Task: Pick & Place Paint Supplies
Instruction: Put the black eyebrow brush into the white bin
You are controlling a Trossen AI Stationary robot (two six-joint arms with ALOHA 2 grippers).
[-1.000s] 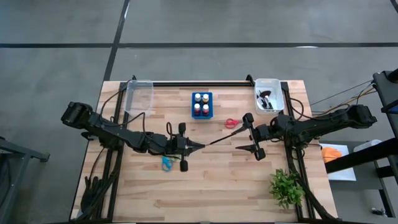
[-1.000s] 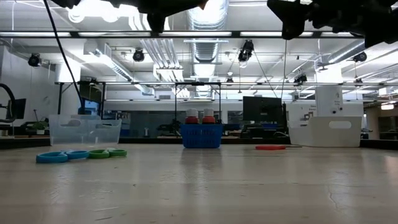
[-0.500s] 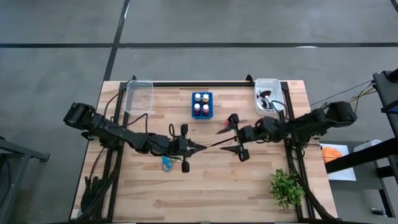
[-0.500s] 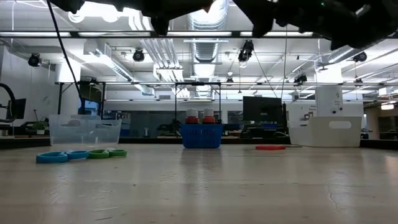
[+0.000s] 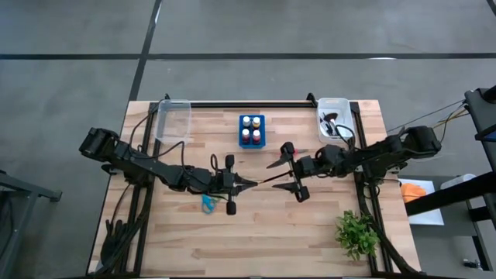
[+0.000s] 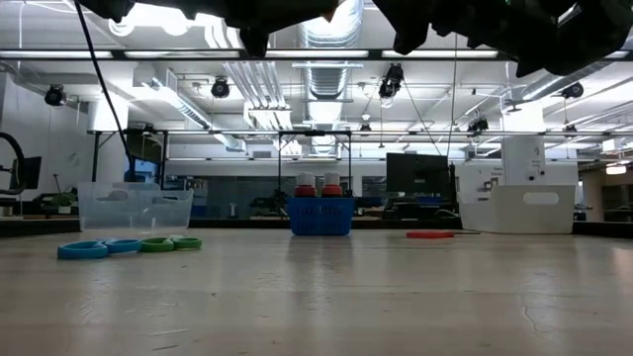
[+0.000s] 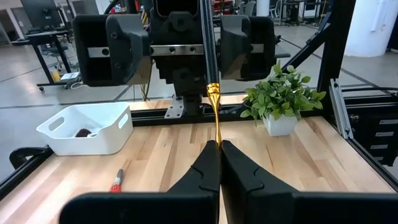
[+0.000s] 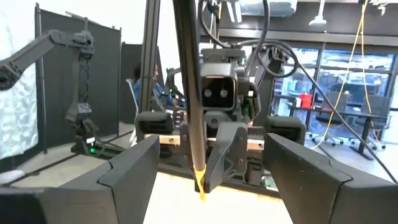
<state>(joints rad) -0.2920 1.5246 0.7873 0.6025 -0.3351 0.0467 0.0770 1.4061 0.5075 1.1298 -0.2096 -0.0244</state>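
Note:
My left gripper [image 5: 246, 184] is over the middle of the table, shut on a thin brush [image 5: 266, 179] with a dark handle. The brush sticks out toward the right arm. My right gripper [image 5: 282, 174] is open. Its two fingers stand on either side of the brush's dark handle [image 8: 189, 106] without touching it. Blue and green scissors [image 5: 208, 203] lie flat on the table under the left arm. Red scissors [image 6: 430, 234] lie flat farther right. Paint bottles stand in the blue holder [image 5: 251, 130]. My left gripper pinches the brush's thin golden end [image 7: 217, 127] between its two fingers. The fingers come level from the table's left and lie along the brush. The brush is lifted clear of the table and points roughly level toward the right gripper.
A white bin [image 5: 335, 118] holding dark items sits at the far right. A clear bin [image 5: 173, 118] sits at the far left. A green plant [image 5: 356, 232] stands at the near right corner. Bare wood lies along the near edge.
My right gripper has moved toward the table's left, toward the brush, and stayed open. Its fingers now flank the brush's free end. The left gripper and the brush have kept still.

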